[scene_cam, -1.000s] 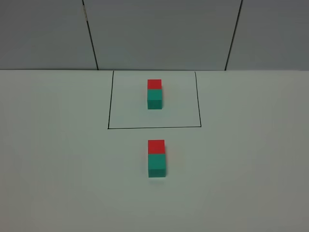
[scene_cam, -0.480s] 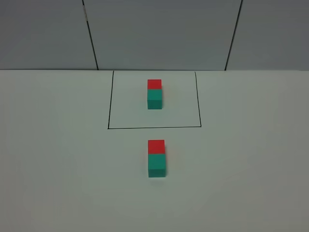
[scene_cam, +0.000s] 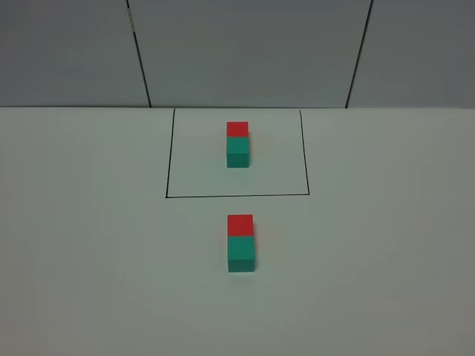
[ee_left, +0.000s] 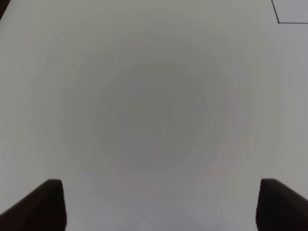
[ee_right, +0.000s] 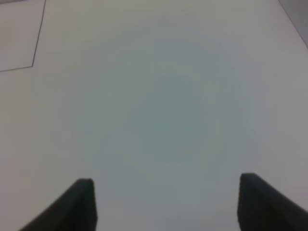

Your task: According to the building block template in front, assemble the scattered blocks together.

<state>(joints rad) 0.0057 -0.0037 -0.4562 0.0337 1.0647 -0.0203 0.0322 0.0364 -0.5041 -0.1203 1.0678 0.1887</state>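
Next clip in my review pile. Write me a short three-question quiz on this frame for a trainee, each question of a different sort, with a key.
1. True or false: the loose red cube and loose teal cube lie touching in a row outside the black rectangle.
2. Multiple choice: in the framed template, which cube lies farther from the camera? A) teal B) red C) neither, they sit side by side across the view
3. Short answer: what does the left gripper or the right gripper hold?

Key:
1. True.
2. B.
3. Nothing; both wrist views show open jaws over bare white table.
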